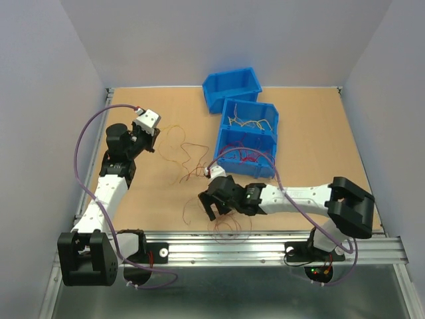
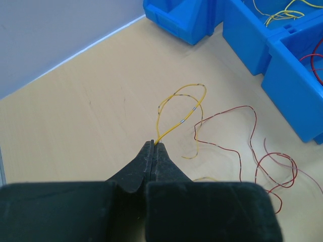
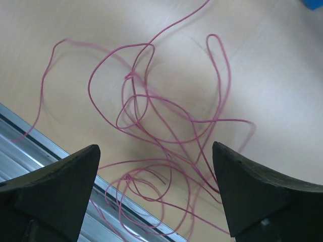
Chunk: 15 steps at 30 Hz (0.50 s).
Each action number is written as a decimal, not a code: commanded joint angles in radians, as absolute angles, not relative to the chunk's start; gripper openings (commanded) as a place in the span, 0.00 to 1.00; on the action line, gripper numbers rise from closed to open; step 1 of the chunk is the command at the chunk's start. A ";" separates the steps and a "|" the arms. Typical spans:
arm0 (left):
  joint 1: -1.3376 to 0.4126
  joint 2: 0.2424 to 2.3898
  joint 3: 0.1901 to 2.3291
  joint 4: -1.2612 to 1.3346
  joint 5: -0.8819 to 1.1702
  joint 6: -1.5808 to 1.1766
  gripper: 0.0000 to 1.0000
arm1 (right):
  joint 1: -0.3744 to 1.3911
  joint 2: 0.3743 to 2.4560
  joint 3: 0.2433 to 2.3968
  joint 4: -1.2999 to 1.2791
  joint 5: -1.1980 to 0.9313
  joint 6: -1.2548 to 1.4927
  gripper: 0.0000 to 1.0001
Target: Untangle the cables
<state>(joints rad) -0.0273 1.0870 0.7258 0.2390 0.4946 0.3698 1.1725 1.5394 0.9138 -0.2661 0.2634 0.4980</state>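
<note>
left gripper [image 2: 153,145] is pinched tight, jaws flat together on the end of a yellow cable [image 2: 182,121]. that cable runs straight out from the tips, away from the wrist, then opens into a narrow loop whose long axis leans toward the blue bins [image 2: 282,65]. just right of it a red cable [image 2: 237,107] wanders across the table [image 2: 91,101], curling back near the closest bin's side. left of the loop it's bare wood right up to the wall [image 2: 50,25]; on the right the bins crowd in. over to the right gripper [image 3: 155,145]: jaws spread wide, nothing between them, hanging above a reddish tangle [image 3: 130,76] of overlapping loops. no single direction there, though one strand shoots off toward the top edge of the wrist view. the tangle's near loops spill over the metal rail [image 3: 30,151] at the table's near edge, with open wood beyond.
</note>
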 commanded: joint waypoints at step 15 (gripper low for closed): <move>-0.038 1.069 0.715 0.262 0.489 0.385 0.00 | 1.269 1.844 1.091 -0.468 0.448 0.564 1.00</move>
<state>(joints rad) -0.0326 1.0870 0.7258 0.2348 0.4911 0.3737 1.2587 1.7836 1.0676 -0.3580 0.3664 0.5163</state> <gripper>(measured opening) 0.018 0.999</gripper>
